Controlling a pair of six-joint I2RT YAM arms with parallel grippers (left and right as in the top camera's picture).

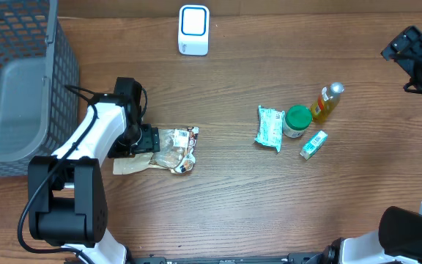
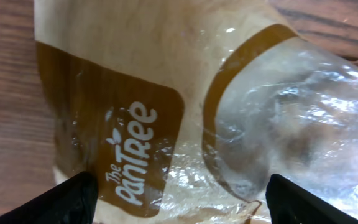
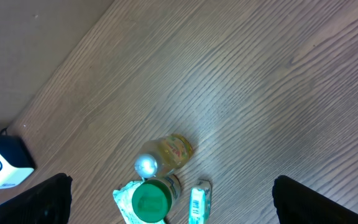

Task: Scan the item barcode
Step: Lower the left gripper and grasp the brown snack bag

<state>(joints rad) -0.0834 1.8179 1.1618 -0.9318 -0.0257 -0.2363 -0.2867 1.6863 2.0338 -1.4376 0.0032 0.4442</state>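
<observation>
1. One snack bag [image 1: 174, 148], tan with a brown panel reading "The PanTree" and a clear window. It lies flat on the table [image 1: 233, 205], left of centre.
2. One scanner [image 1: 193, 29], white, standing at the far edge and well apart from the bag.
3. Two arms. The left gripper [image 1: 149, 139] is at the bag's left end. In the wrist view its jaws stand wide apart with the bag spanning the space between them; I cannot tell whether they touch it.
4. The right gripper [image 3: 179, 208] is up at the far right corner, jaws fully apart and holding nothing.
5. Four other goods are clustered right of centre: one teal packet [image 1: 269, 128], one green-lidded jar [image 1: 297, 121] just beside it, one yellow bottle [image 1: 327, 102] standing upright, and one small carton [image 1: 313, 144].
6. One grey mesh basket [image 1: 53, 66] is in the far left corner.
7. Bare wood lies between the bag and the scanner.
</observation>
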